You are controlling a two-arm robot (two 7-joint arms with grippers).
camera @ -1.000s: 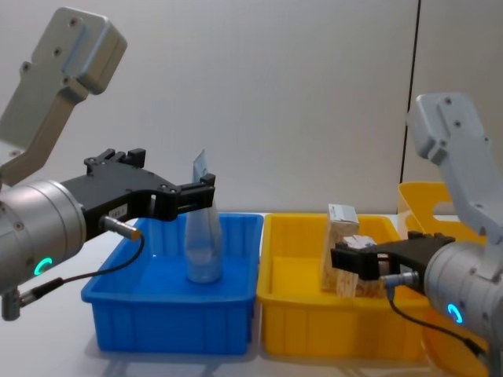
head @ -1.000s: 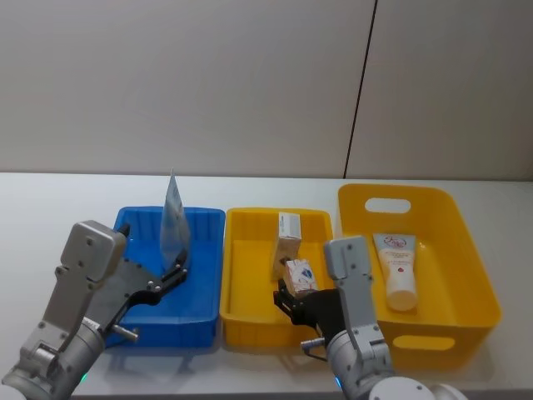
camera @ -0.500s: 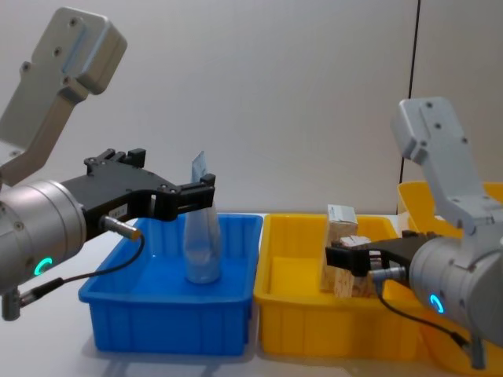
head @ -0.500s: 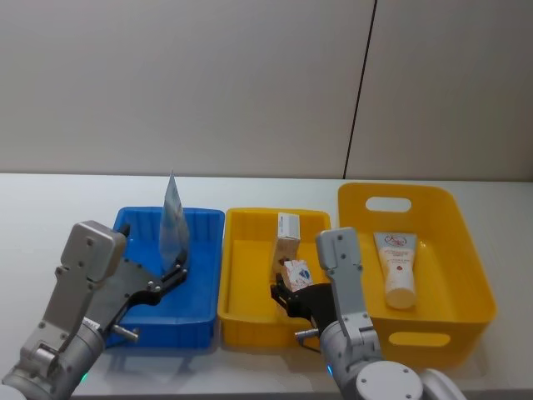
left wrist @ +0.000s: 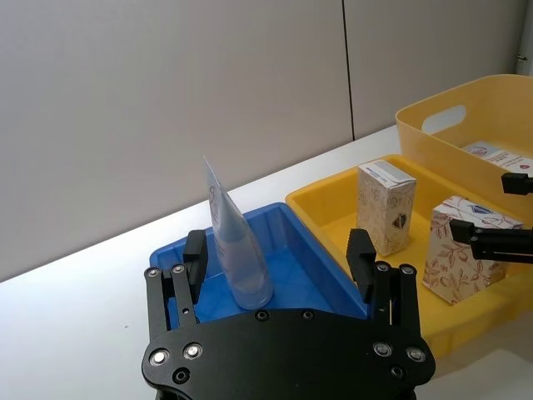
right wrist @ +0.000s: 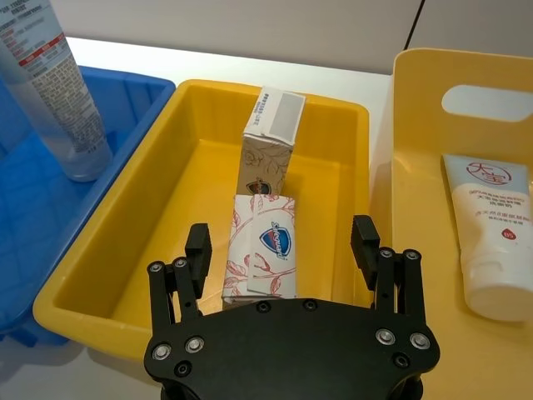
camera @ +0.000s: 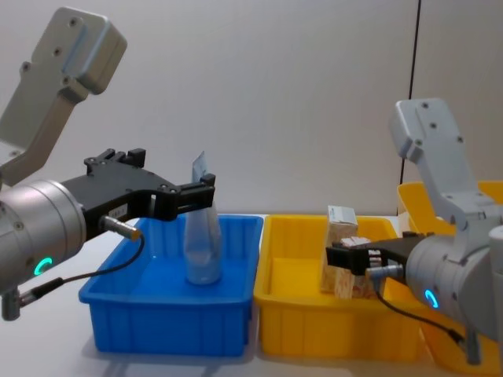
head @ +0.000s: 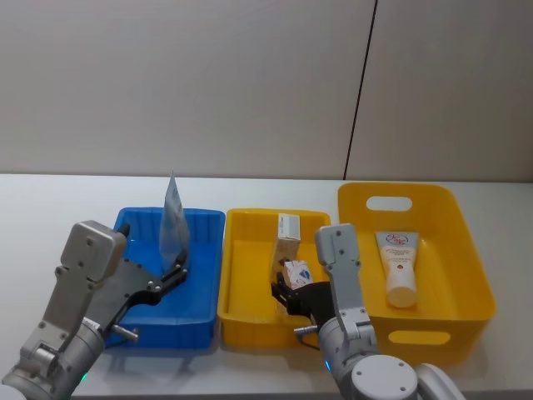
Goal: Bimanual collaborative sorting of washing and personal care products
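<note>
step, my read: pre-grasp on both sides, nothing clamped yet.

head view: left gripper over the blue tray, tips just beside the foot of the pale tube, which stands upright on its cap. right gripper reaches into the small yellow tray at the squat carton. tall carton stands just behind it. white tube lies flat in the yellow bin, well apart from both grippers.

left wrist view: fingers wide apart. pale tube sits beyond the tips, nearer one finger, no contact.

right wrist view: fingers apart, squat carton between them with a gap each side, closer to one finger. its far end looks to touch the tall carton.

chest view: left tips level with the upper half of the pale tube; cannot tell contact here. right tips at the near face of the squat carton.

next, my guess: right arm centres on the carton, then closes on its sides without shoving the tall carton. left arm must advance so the tube sits between the fingers before closing. tube is soft and would tip easily.
</note>
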